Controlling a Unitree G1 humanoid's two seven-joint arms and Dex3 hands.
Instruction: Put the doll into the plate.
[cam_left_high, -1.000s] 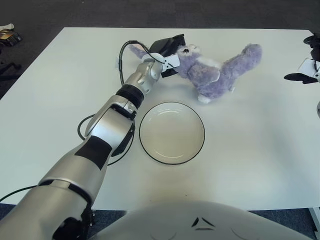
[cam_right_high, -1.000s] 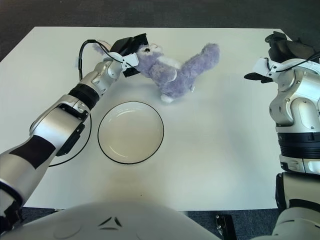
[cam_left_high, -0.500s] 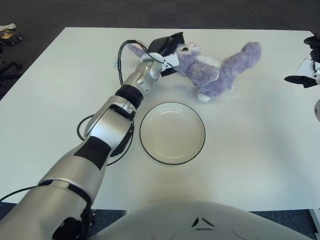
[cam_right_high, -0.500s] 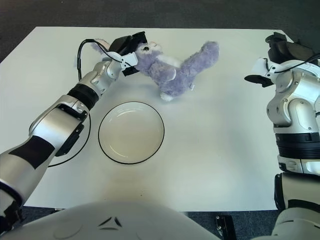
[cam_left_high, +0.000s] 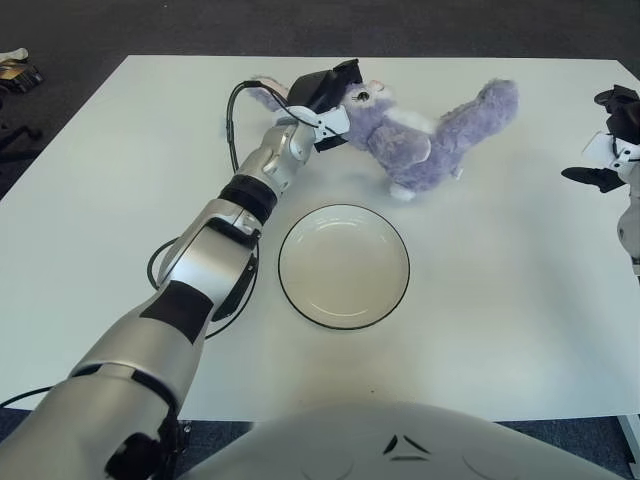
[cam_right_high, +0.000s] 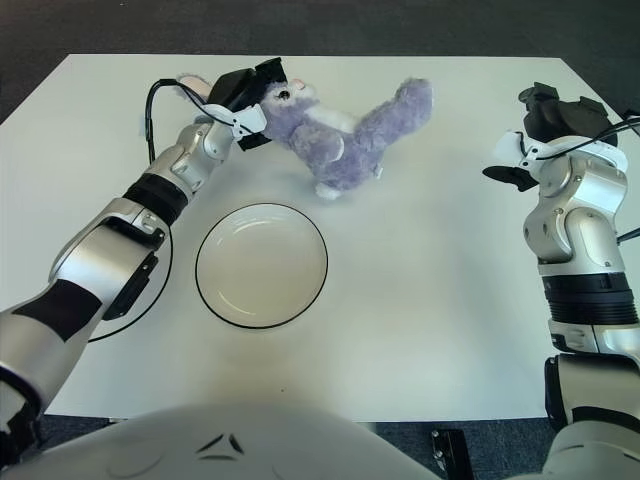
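Purple doll (cam_left_high: 425, 135) in left hand (cam_left_high: 328, 98)

left hand (cam_left_high: 330, 95): shifted slightly toward the far table edge, carrying the doll's head with it. doll (cam_left_high: 420, 135): moved a little away from the plate (cam_left_high: 344, 266), tail end included. right hand (cam_right_high: 545, 125): drawn inward over the table's right edge.

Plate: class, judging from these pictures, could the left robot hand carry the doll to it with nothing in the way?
Probably yes. The left robot hand already grips the doll at its head, and the plate lies just in front with only bare table between them. The right robot hand is off beside the table's right edge.
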